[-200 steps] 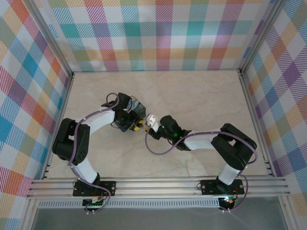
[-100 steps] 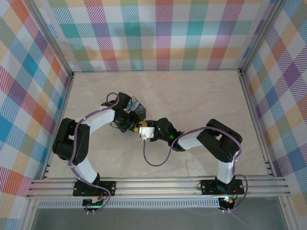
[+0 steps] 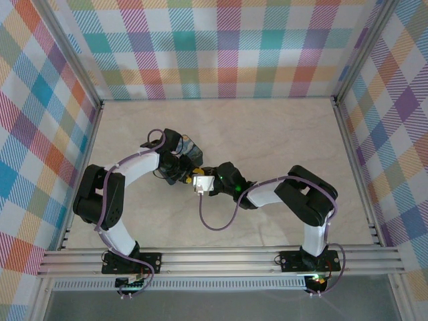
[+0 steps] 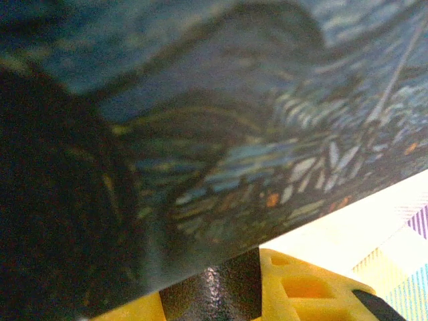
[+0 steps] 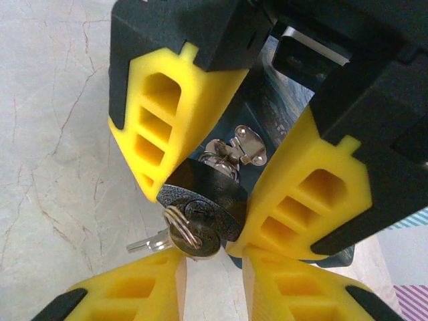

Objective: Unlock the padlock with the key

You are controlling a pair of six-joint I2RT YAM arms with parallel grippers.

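The table (image 3: pixel 287 140) has a pale cream top veined like marble. A blue painted tin (image 3: pixel 192 150) sits left of centre; whether it rests flat on the top is unclear. Just nearer, a purple cable (image 3: pixel 215 229) loops over the surface.

Right claw (image 5: pixel 212 267) moved leftward, up to the padlock (image 5: pixel 208 199).

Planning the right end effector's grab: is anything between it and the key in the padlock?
Nothing visible. The key sits just ahead of the right end effector. The left end effector grips the padlock by its sides, beyond the key.
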